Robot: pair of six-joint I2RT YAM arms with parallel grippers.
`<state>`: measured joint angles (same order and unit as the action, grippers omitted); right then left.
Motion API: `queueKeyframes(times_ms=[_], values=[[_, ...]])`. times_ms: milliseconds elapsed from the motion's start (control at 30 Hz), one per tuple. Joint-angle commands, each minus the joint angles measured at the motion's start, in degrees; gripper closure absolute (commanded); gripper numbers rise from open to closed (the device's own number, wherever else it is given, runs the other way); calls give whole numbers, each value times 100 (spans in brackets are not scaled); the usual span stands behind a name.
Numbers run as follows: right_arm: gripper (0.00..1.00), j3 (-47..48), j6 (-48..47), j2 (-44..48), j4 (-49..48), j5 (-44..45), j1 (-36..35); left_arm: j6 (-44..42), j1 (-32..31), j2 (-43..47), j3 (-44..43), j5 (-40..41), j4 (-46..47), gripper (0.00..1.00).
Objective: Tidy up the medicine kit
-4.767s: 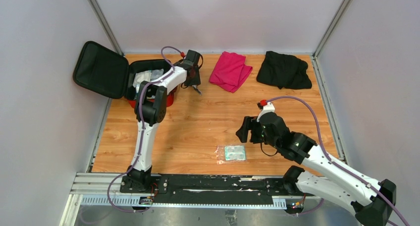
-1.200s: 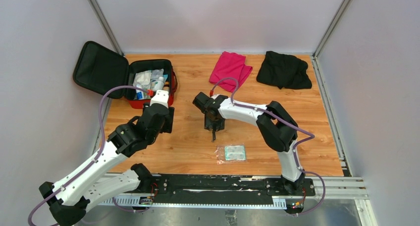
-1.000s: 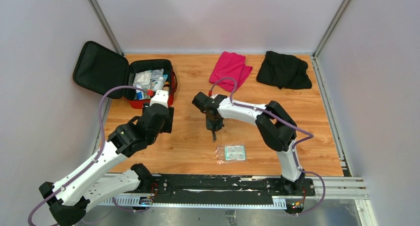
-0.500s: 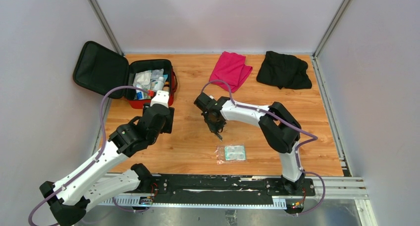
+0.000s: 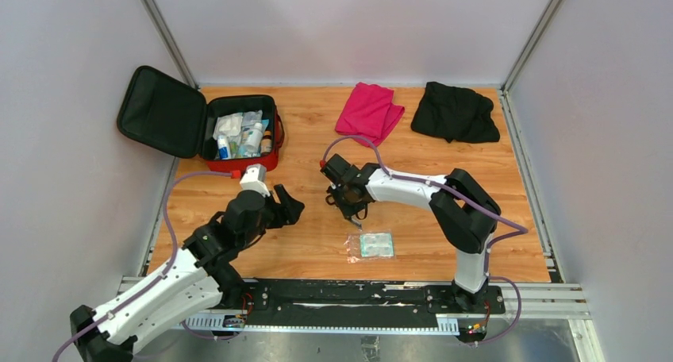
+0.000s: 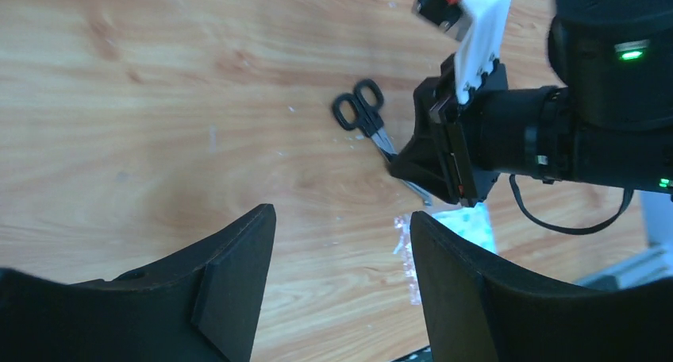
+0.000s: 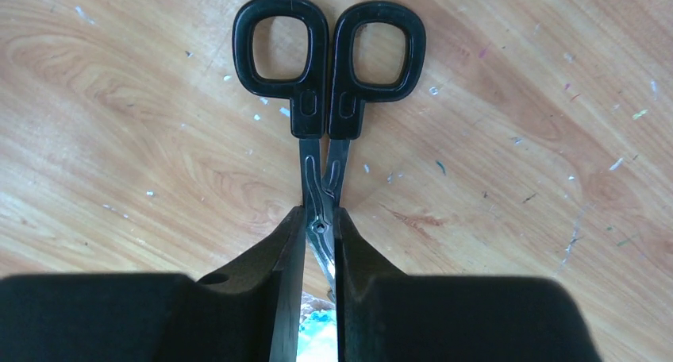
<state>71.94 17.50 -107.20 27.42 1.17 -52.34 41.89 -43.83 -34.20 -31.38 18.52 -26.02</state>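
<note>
Task stage: partly done, by my reading; the medicine kit [image 5: 252, 163] is already stocked, but two loose items lie outside it.
Right fingers [image 7: 298, 235]: clenched on the scissors [image 7: 324, 112], pinching the metal shank at the pivot; the black loop handles point away from the fingertips and the scissors lie low over the tabletop [image 5: 317, 235], whether touching it I cannot tell.
Left fingers [image 5: 287, 205]: released, spread wide, nothing between them; they face the scissors and the right fingers across bare wood.
Medicine kit, place: well apart from both sets of fingers, at the far left corner, beyond the left fingers and far to the left of the right ones.
Medicine kit, state: unzipped, its black-lined lid [image 5: 159, 112] thrown back leftward, off the tabletop edge.
Medicine kit, contents: white packets and a few small bottles [image 5: 252, 138] standing close together; finer detail is too small to read.
Plastic pouch [image 5: 371, 245]: flat on the wood just beside the right fingers, on their near side, not held.
Left to do, as I judge: carry the scissors to the kit, then the pouch, then close the lid.
Other: a folded pink cloth [image 5: 369, 112] and a black cloth [image 5: 456, 112] lie far beyond the right fingers.
</note>
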Motion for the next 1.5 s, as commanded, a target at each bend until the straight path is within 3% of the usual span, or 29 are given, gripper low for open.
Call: queueKeyframes(times_ms=[0,333,800,1067,1233,1467], values=[[96,-259,-101,241,-182,-367,-16,1538,152,-169,819,-890,1839,32],[97,-516,-21,370,-490,-624,26,2112,863,-1618,1602,-1812,4098,31],[99,-651,61,371,-694,-800,91,2298,1055,-3551,1452,-1894,4740,39],[100,-660,103,331,-729,-858,102,2504,1157,-4961,1342,-2535,6241,41],[100,-670,105,340,-731,-862,108,3019,1251,-6155,1498,-3022,7847,55],[100,-715,83,337,-729,-848,118,3603,1332,-7565,1775,-3343,10109,86]])
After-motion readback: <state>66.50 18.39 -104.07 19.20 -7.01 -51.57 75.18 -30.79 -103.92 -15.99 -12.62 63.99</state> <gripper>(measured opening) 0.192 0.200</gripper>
